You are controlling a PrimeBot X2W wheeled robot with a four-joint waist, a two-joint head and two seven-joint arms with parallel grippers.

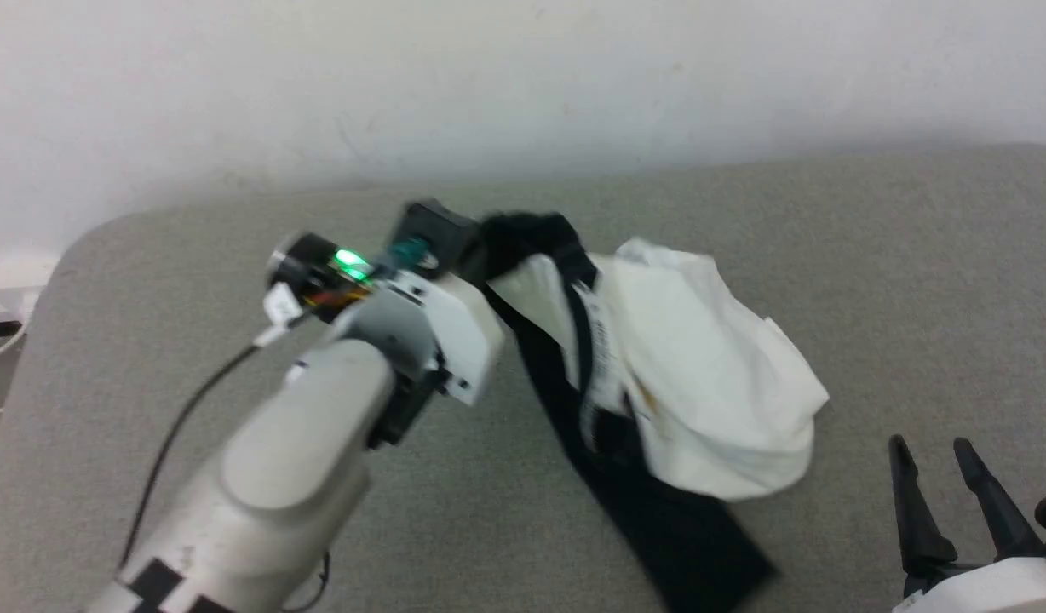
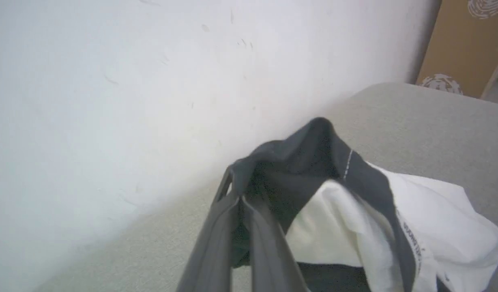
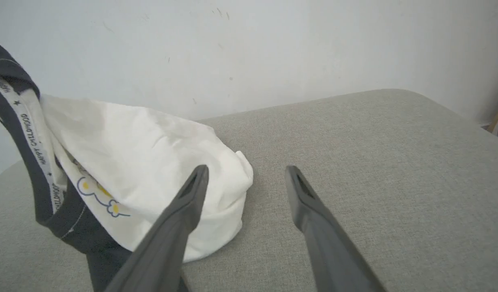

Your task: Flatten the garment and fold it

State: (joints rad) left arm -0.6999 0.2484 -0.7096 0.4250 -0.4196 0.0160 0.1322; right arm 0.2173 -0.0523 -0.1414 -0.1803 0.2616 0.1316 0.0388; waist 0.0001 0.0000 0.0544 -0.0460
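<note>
Garment (image 1: 710,366), a crumpled soft white T-shirt with black sleeves and black collar trim, sits bunched near the middle of the broad grey fabric-topped table (image 1: 915,255). The left claw (image 2: 237,198) is pinched tight on a fold of the garment's black cloth at its far-left end, holding that end up off the table. The right claw (image 1: 932,451) is spread wide and empty, near the white heap's right edge. A small yellow-and-blue cartoon print (image 3: 97,194) shows on the white cloth.
</note>
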